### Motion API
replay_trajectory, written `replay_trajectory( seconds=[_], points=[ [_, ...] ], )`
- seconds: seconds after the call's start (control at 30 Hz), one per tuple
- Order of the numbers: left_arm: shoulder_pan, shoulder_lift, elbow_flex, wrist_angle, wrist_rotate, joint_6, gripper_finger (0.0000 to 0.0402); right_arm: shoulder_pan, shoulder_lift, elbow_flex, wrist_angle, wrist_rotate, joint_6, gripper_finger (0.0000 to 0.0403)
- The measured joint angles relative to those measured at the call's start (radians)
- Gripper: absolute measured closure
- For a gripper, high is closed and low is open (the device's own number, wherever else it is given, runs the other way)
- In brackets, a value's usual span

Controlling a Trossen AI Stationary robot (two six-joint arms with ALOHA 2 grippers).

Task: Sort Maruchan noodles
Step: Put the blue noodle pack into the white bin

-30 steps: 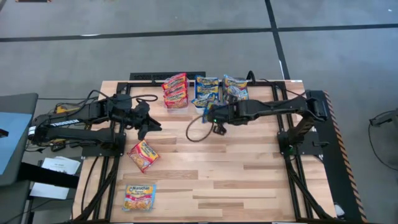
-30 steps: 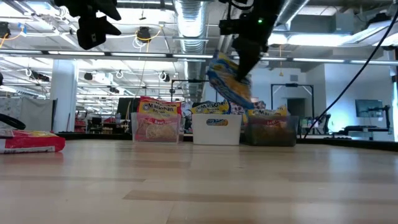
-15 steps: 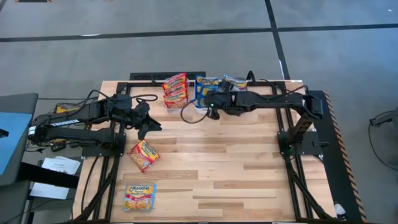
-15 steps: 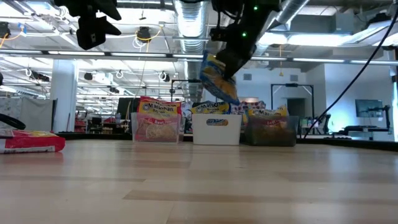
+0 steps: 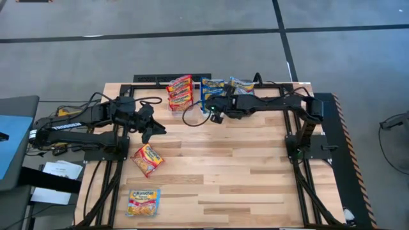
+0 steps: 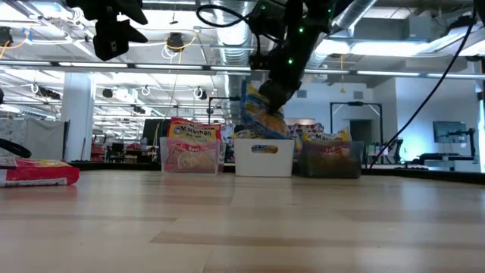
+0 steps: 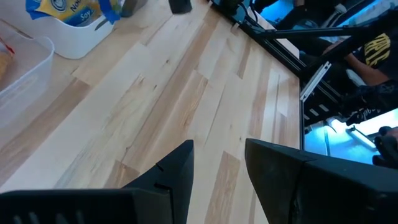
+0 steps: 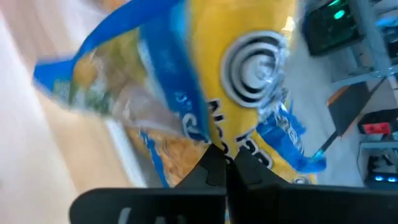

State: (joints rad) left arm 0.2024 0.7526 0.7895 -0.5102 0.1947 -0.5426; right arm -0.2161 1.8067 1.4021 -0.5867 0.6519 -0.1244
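On the near part of the worktop (image 5: 255, 179) lie two noodle packets that have not moved: a yellow-orange packet (image 5: 142, 201) by the near left corner and a red packet (image 5: 147, 159) a bit farther in.

Past them, the left hand (image 5: 150, 133) hangs above the wood in the same spot as before. Its fingers (image 7: 177, 171) are a little way apart and hold nothing.

Farther back, the right hand (image 5: 215, 110) has moved on toward the far edge. A second ago it was out over the open wood; now it is right above the white bin (image 6: 264, 157). It pinches a blue packet (image 6: 261, 112) tight, and the packet dangles just over that bin.

Three bins stand in a row at the far edge. The clear bin (image 6: 188, 155) has red packets in it, the white bin has blue ones, and the dark grey bin (image 6: 330, 160) has packets too, but I cannot count them.
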Motion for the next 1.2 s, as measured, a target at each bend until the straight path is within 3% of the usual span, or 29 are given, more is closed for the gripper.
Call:
replay_trajectory(
  seconds=[0.5,0.6,1.03,1.2],
  points=[
    [0.0,0.0,0.0,0.0,0.0,0.0,0.0271,-0.049,0.048,-0.001,-0.004,-0.002,0.045,0.0395],
    [0.0,0.0,0.0,-0.001,0.0,0.0,0.0271,-0.047,0.047,-0.001,0.002,-0.054,0.04,0.0391],
    [0.0,0.0,0.0,-0.001,0.0,0.0,0.0271,-0.034,0.038,0.0,-0.008,-0.078,0.03,0.0303],
    [0.0,0.0,0.0,-0.002,0.0,0.0,0.0271,-0.03,0.038,0.084,-0.154,-0.078,0.059,0.0288]
  ],
)
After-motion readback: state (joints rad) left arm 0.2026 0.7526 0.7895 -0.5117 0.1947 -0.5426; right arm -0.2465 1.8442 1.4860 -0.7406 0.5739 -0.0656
